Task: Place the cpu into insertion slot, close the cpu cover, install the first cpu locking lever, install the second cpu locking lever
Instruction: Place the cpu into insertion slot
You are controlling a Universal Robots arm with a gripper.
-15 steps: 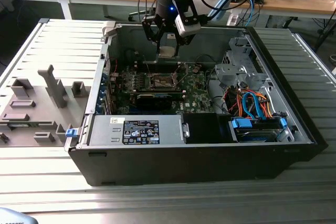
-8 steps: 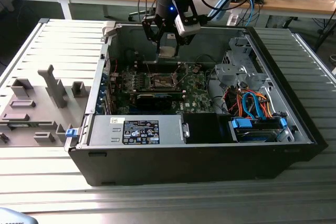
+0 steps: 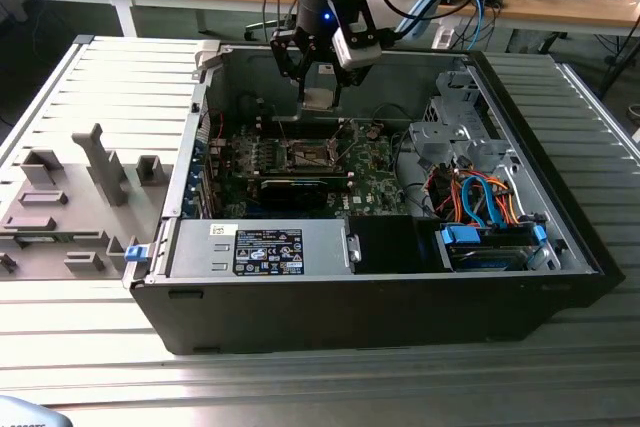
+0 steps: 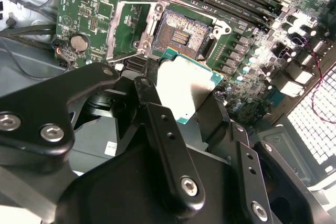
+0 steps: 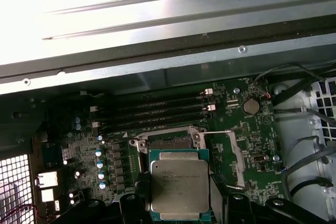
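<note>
**Fig.** Black two-finger gripper [image 3: 318, 95] on the arm hangs inside the open black desktop computer case [image 3: 350, 297], nr its far wall in the exterior view. The jaws are narrowed onto the cpu [image 5: 179, 182], a flat square chip w/ pale silver-grey metal top and green edging. Both wrist views show a black finger [image 4: 163, 129] against each of two opp. edges. The chip is in the air, metal top up, above the green circuit board [image 5: 252, 145] and not touching it. The insertion slot [image 4: 181, 34], a dark square socket w/ thin silver rim, lies bare on the board, apart from the chip. The cpu cover [image 5: 235, 156], a thin silver frame plate w/ square window, is swung open beside the slot, off the socket.
</note>
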